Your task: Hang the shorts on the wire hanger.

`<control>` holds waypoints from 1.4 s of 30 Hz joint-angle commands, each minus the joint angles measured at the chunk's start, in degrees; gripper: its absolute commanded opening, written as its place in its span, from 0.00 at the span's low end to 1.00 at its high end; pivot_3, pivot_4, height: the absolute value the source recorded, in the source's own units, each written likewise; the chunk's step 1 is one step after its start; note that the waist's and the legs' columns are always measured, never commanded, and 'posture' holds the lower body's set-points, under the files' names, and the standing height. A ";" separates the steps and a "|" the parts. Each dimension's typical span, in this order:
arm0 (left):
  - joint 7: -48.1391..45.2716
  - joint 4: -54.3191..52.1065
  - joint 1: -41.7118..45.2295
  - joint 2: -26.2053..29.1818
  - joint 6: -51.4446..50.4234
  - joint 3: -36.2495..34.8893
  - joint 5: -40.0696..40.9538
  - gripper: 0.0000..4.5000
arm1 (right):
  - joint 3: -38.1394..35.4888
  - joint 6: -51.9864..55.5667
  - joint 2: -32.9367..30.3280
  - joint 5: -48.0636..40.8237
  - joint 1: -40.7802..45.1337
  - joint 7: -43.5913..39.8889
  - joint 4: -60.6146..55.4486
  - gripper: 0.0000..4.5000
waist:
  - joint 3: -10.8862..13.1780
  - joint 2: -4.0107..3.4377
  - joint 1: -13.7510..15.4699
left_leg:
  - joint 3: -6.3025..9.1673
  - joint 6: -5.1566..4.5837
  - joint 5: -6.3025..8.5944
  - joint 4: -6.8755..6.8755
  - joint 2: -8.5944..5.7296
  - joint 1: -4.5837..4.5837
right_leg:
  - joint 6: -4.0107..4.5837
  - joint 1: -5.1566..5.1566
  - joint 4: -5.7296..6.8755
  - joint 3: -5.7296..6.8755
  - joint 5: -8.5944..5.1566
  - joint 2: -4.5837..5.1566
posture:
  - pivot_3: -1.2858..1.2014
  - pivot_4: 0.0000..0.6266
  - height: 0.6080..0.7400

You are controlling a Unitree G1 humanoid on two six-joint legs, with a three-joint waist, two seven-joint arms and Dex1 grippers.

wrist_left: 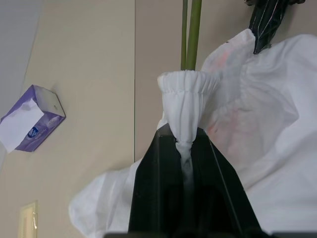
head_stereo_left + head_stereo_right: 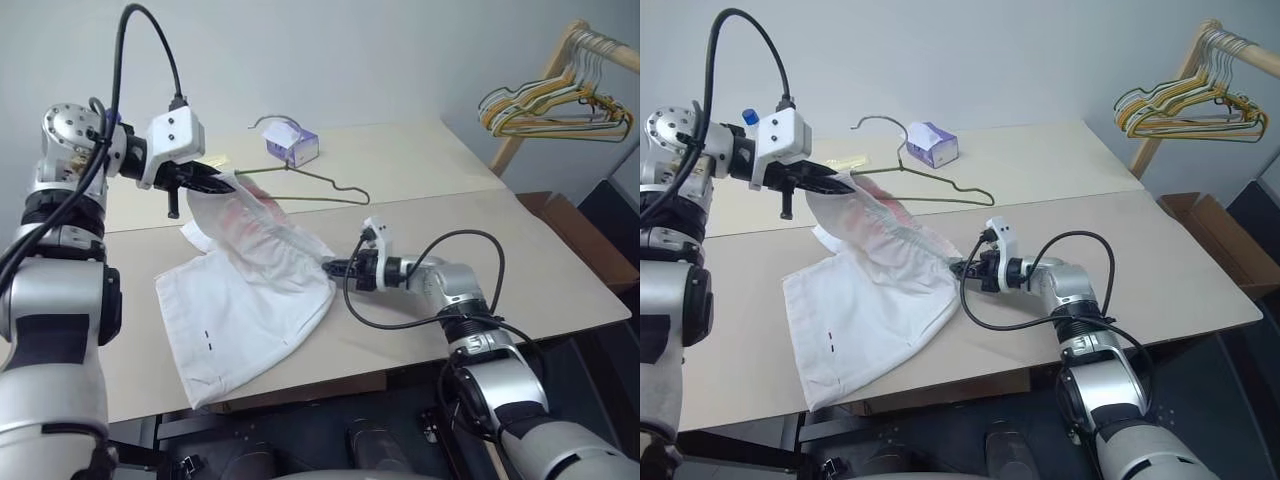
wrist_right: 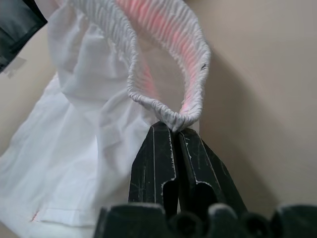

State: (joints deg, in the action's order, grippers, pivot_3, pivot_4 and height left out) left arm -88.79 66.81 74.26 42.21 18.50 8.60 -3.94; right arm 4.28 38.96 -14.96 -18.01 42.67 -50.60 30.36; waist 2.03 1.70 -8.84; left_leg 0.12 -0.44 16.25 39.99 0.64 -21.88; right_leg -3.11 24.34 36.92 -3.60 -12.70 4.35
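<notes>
The white shorts [image 2: 250, 295] lie spread on the table, with their gathered waistband lifted and stretched between both grippers. My left gripper [image 2: 228, 183] is shut on one end of the waistband [image 1: 184, 91] and holds it above the table. My right gripper [image 2: 330, 267], low near the table, is shut on the other end of the waistband [image 3: 173, 119]. A pink print shows inside the waistband, and small dark marks sit near the hem [image 2: 208, 340]. The wire hanger [image 2: 318, 186] is raised off the table with one end inside the waistband at the raised end, its hook toward the tissue box.
A purple-and-white tissue box [image 2: 292, 143] stands at the back of the table [image 2: 520, 270]. A bunch of yellow, green and white hangers [image 2: 555, 105] hangs on a wooden rack at the far right, with a cardboard box [image 2: 580, 228] below it.
</notes>
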 commanded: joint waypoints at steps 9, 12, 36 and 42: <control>-3.71 -4.06 -1.59 3.54 -0.06 1.64 7.20 0.00 | -3.50 -1.13 -12.89 -1.26 -1.55 -2.91 -14.15 0.02 | 0.00 0.00 0.06 | 0.00 0.00 0.00 0.01 0.00 0.04 | -0.01 -0.05 0.00 0.01 -0.01 0.00 | 0.49 0.00 1.00; -3.71 -4.03 -1.59 3.43 -0.19 2.26 7.83 0.00 | -3.38 -0.94 -14.26 -1.25 -1.55 -3.35 -14.71 0.02 | 0.00 0.00 -0.03 | -0.02 0.00 0.00 0.01 0.01 0.03 | -0.01 -0.04 -0.02 0.00 -0.01 -0.01 | 0.49 0.00 1.00; -3.71 -2.52 -2.69 5.01 2.57 5.14 6.29 0.00 | -1.35 -2.48 -16.82 0.52 1.50 -5.24 -10.56 0.02 | 0.00 0.00 0.14 | -0.05 0.00 0.00 0.02 0.00 0.03 | -0.01 -0.04 -0.04 -0.01 -0.01 0.00 | 0.49 0.00 1.00; -1.16 -1.58 -2.51 4.32 3.53 4.59 2.52 0.00 | 0.29 -4.73 -18.70 1.95 1.36 -7.37 -14.57 0.02 | 0.00 0.00 0.17 | -0.05 -0.01 0.00 0.02 0.00 0.02 | -0.01 -0.04 -0.04 -0.01 -0.01 0.00 | 0.49 0.00 1.00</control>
State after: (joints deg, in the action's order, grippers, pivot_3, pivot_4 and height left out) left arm -90.72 65.07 70.63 45.26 21.25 14.59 -0.46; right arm 5.93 35.96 -31.49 -16.75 42.47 -57.47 17.88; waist 2.03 1.71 -8.67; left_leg 0.07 -0.44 16.25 40.02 0.64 -21.86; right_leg -3.12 24.30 36.87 -3.61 -12.71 4.34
